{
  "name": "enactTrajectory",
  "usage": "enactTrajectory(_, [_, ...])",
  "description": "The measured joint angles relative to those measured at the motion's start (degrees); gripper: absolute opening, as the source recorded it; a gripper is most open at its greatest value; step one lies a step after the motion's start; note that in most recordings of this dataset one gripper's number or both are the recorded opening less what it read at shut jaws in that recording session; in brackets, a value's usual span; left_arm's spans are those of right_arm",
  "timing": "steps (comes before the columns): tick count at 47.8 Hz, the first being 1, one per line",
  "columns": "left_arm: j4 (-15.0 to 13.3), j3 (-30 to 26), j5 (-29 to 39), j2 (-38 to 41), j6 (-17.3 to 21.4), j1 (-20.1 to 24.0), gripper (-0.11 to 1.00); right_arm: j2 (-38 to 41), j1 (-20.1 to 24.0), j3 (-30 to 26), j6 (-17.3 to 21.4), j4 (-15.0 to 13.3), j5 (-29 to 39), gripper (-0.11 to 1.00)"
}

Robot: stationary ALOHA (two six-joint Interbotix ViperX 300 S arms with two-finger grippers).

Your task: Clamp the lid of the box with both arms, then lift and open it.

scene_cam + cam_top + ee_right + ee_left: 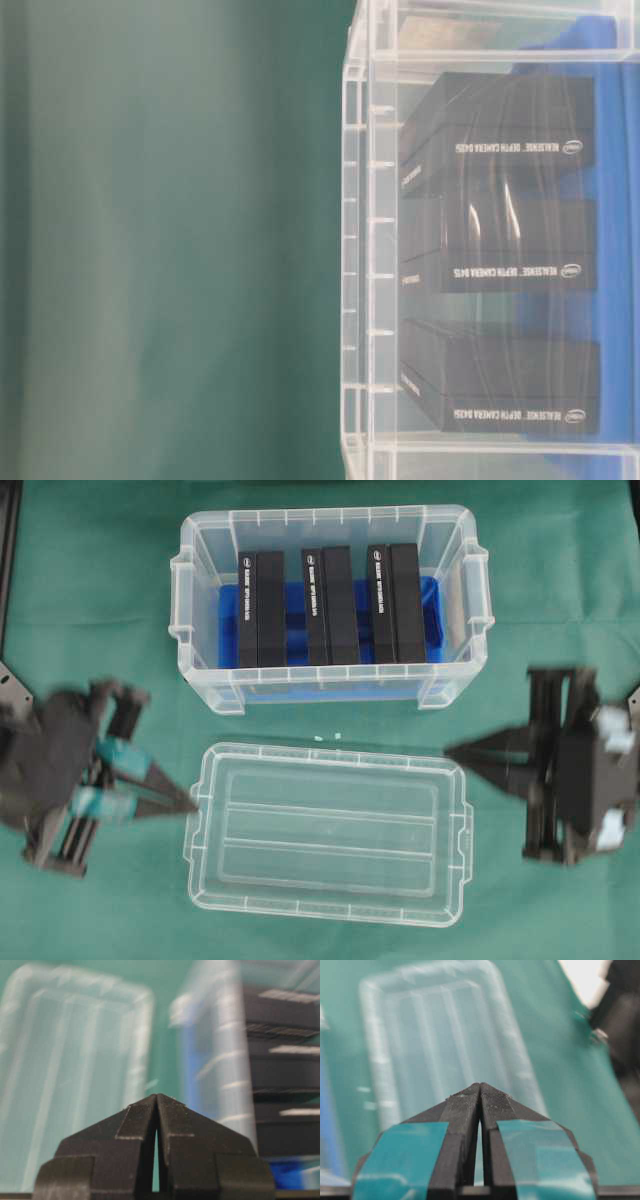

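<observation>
both tools, left (190, 802) and right (452, 750), pinched closed empty beside the lid (328, 832).

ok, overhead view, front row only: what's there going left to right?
Teal-taped black left pincer → flat clear plastic lid on the green cloth → plain black right pincer. Both pincers are shut and empty.

Right gripper (157, 1097), tips pressed together; blurred lid (75, 1075) beyond at left, box (250, 1075) with black slabs (285, 1075) at right
</observation>
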Motion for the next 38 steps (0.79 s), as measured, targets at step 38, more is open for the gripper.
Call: enactTrajectory(38, [-0.1,-0.9,-3.6,-7.6,5.0,25.8,0.01,-11.3,-19.3,2.6,-0.1,-7.7,-2.4,0.00])
